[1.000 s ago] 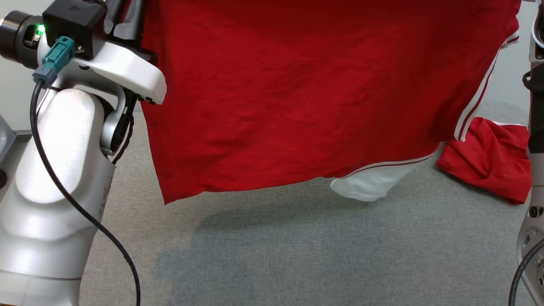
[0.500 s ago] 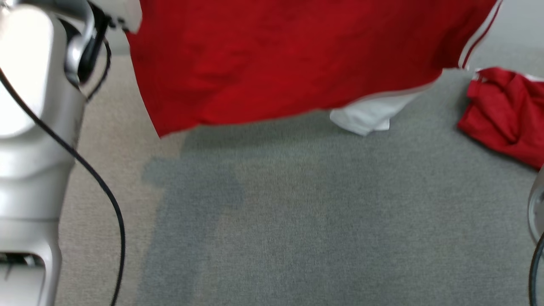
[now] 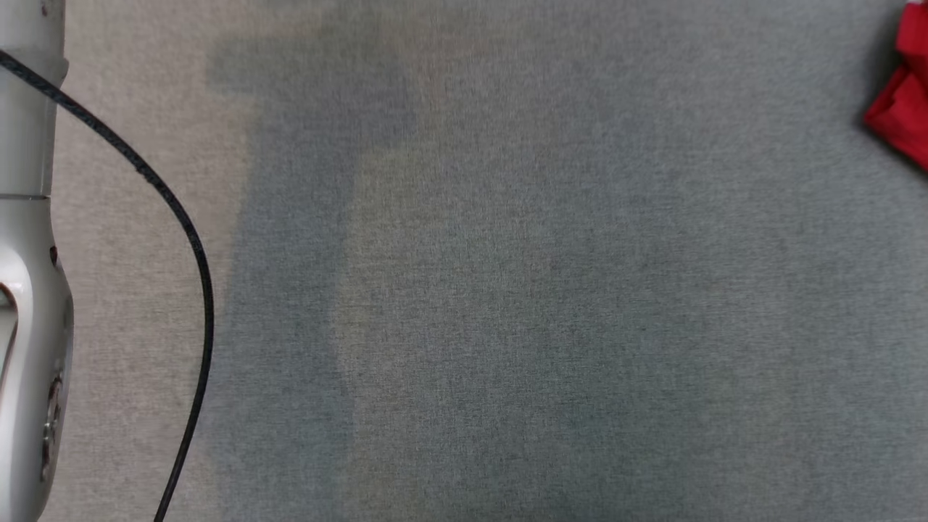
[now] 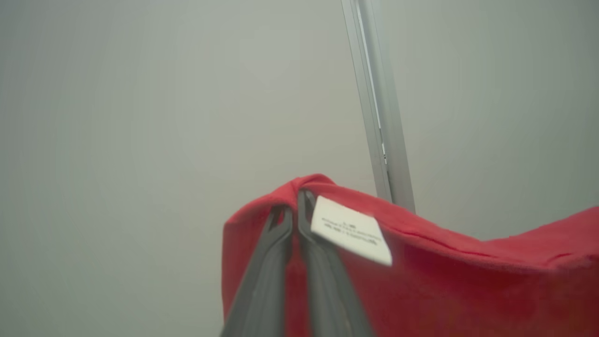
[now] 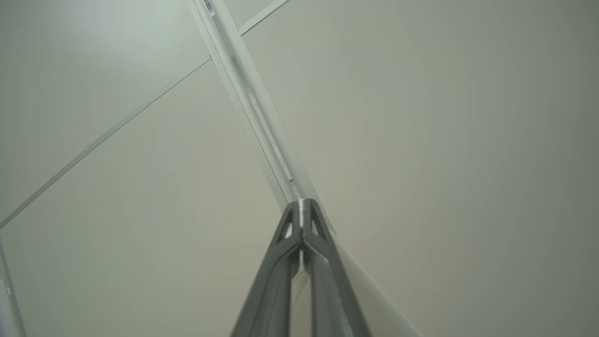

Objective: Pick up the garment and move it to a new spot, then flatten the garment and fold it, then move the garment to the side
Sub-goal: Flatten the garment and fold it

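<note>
Red garment (image 4: 444,281) hangs from the left pincer (image 4: 295,204), whose two dark fingers are clamped together on a fold at the cloth's top edge. The fabric drapes away below and to that pincer's right. A white label (image 4: 351,231) sits just beside the fingertips, and a metal rail (image 4: 381,117) rises behind them. The right pincer (image 5: 302,206) is pressed together as well, with a thin white edge of the garment nipped between its tips. Lower down, a pale forearm (image 3: 25,290) and a black cable (image 3: 181,225) border a grey surface (image 3: 507,290).
</note>
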